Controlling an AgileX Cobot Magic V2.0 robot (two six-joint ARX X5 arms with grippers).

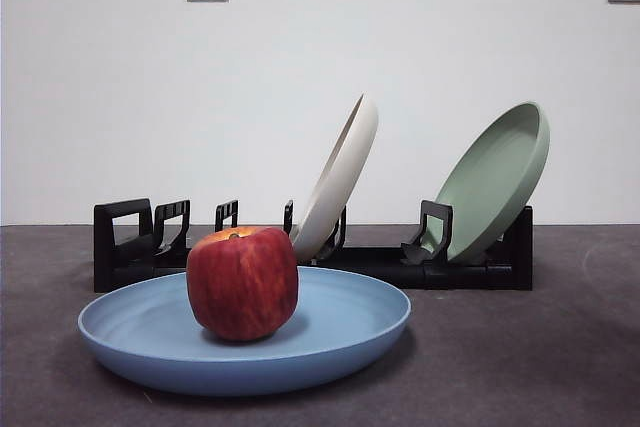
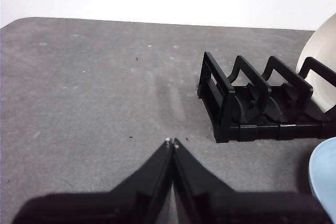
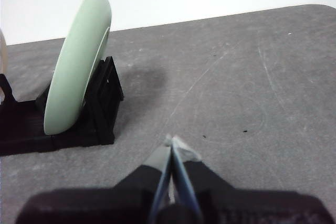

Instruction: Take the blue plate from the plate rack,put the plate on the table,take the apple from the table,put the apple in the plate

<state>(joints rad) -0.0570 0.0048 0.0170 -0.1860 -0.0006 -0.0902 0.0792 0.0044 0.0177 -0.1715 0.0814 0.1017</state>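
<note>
Both halves of the job looked finished. The blue plate (image 1: 330, 337) lay flat on the table (image 1: 560, 367) just in front of the plate rack (image 1: 130, 247), and the apple (image 1: 242, 282) stood upright inside the plate, a little toward the end nearer the rack's blocky handle, stem dimple up. Nothing touched either of them.

Behind the plate, the rack carried two other dishes leaning in their slots: a cream-white plate (image 1: 340, 182) near the rack's middle and a pale green plate (image 1: 495, 182) at the end away from the handle. The slots between the handle end and the cream-white plate stood vacant.

Neither arm appeared in the front view. The left gripper (image 2: 172, 142) hung over bare table beside the rack's handle end, its jaws pressed together with nothing between them; a sliver of the blue plate showed at the edge of that wrist view. The right gripper (image 3: 173, 142) hung over bare table beside the rack's other end, near the pale green plate, its jaws likewise pressed together on nothing.

Judged from this, no step remained: plate out and down, apple in it, and both arms parked clear of the rack and the plate.
</note>
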